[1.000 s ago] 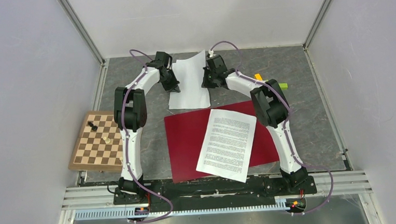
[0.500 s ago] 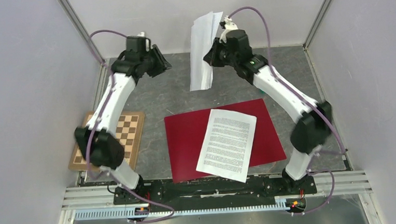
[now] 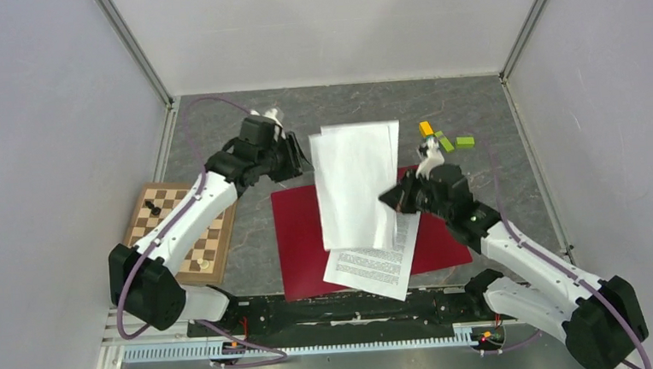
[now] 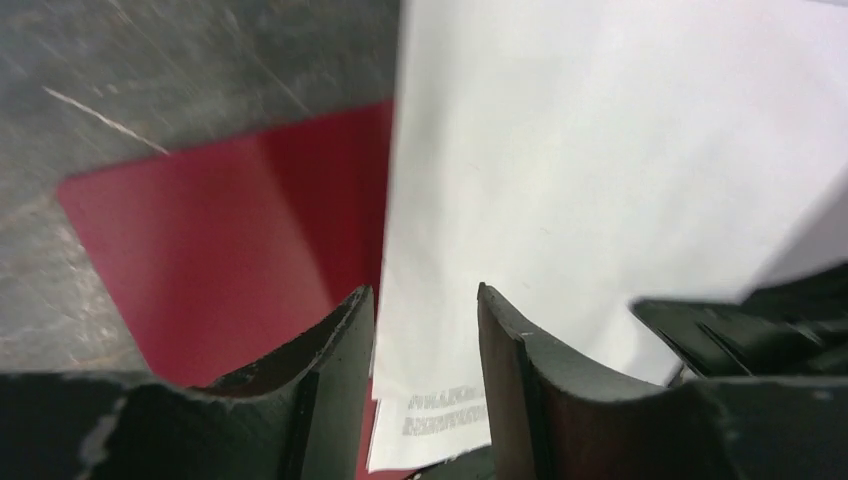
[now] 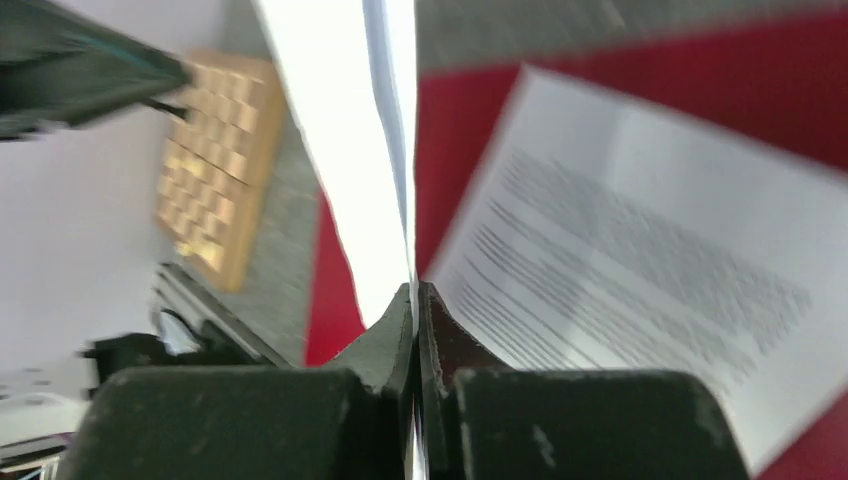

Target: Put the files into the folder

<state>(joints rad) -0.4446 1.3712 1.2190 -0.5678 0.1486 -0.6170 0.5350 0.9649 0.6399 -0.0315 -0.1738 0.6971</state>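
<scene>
The red folder lies open on the table with a printed sheet on it. My right gripper is shut on the right edge of the blank white sheets and holds them in the air over the folder and the printed sheet. In the right wrist view the blank sheets run edge-on out of the shut jaws, with the printed sheet beyond. My left gripper is open and empty just left of the held sheets. In the left wrist view the sheets fill the right, the folder the left.
A wooden chessboard with two chess pieces lies at the left, partly under my left arm. Small orange and green blocks lie at the back right. Grey walls close in the table on three sides.
My right gripper has carried the blank sheets from the back of the table up and forward over the folder. My left gripper has come up and forward, close beside the sheets.
</scene>
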